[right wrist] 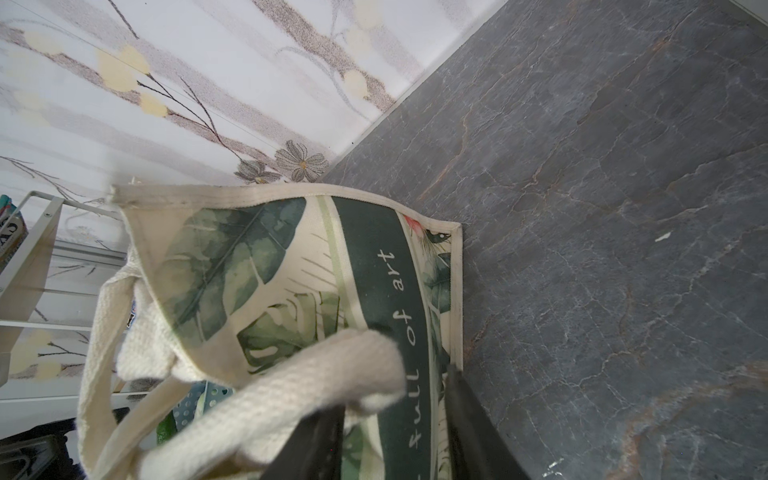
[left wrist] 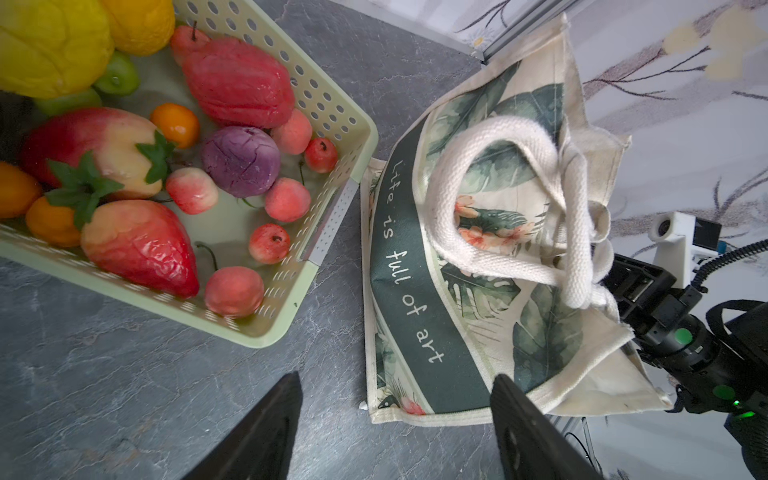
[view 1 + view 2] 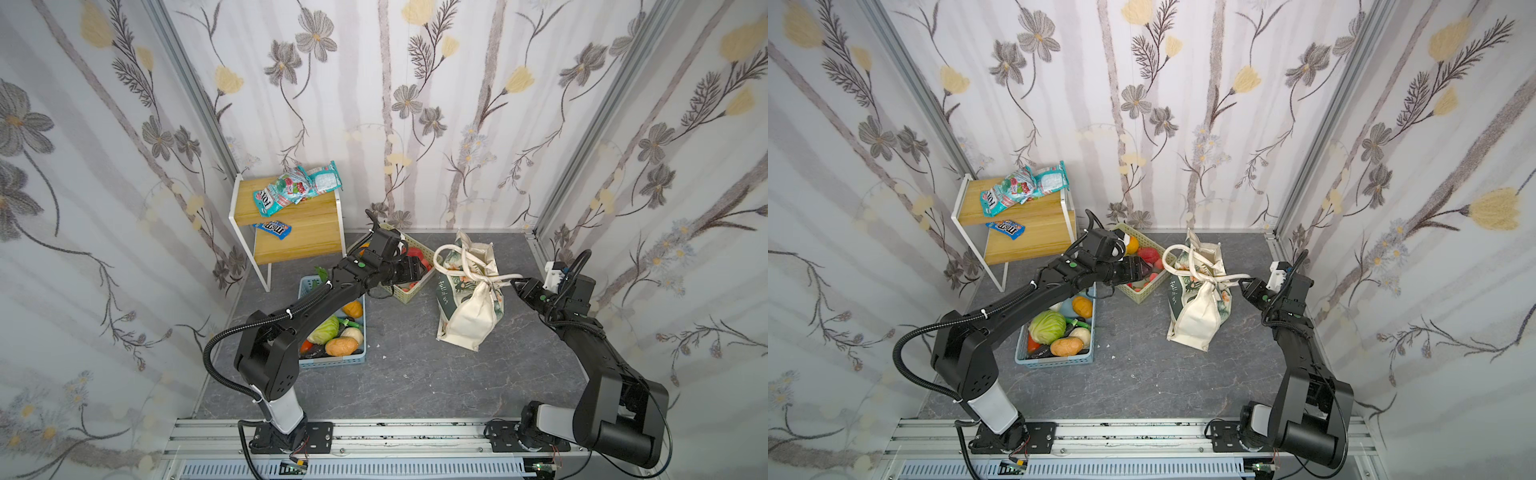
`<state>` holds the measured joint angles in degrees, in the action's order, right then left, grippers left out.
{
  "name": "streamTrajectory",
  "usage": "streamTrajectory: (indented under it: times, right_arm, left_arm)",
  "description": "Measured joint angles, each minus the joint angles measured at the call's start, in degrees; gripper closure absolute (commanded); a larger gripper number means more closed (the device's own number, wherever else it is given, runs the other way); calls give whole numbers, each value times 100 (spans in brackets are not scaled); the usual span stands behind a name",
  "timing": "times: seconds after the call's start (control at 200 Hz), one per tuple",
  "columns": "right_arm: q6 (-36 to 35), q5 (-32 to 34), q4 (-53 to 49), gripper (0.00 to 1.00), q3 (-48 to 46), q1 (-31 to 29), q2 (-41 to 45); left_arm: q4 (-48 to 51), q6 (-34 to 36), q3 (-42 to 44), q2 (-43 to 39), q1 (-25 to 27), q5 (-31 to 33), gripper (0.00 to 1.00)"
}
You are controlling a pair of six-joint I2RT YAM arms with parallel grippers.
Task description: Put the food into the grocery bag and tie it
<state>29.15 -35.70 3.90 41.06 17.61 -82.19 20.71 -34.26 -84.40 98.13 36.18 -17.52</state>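
Your grocery bag (image 3: 469,316) stands on table (image 3: 415,374), right of centre. Dark green band reads "Life is full of art". Long axis runs toward back wall. Handles (image 3: 478,270) knotted on top.

Left fingers (image 2: 266,428) spread, empty. Right fingers (image 1: 473,424) parted, strap loop lying against one.

Pale green fruit basket (image 3: 409,297) just beside bag. "FOX" packets (image 3: 270,199) on wooden shelf (image 3: 299,245).

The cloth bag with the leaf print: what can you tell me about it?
The grocery bag is a cream canvas tote printed with green leaves and a dark green band reading "life is full of art". It stands slumped on the grey table, its cream woven handles knotted together on top. One strap end rests against the open right gripper.
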Motion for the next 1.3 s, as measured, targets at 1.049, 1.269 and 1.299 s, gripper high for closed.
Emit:
streamTrajectory:
  times: [1.049,1.269,1.299]
  right_arm:
    - [39,-813,-673,16,-354,367,1405]
    - [-271,249,-1154,1,-352,367,1722]
    - [-297,483,-1220,1,-332,367,1751]
  left_arm:
    - [623,343,-560,-251,-654,750,18]
    - [986,608,-688,-350,-800,1401,0]
    - [1045,673,-686,-378,-835,1497,0]
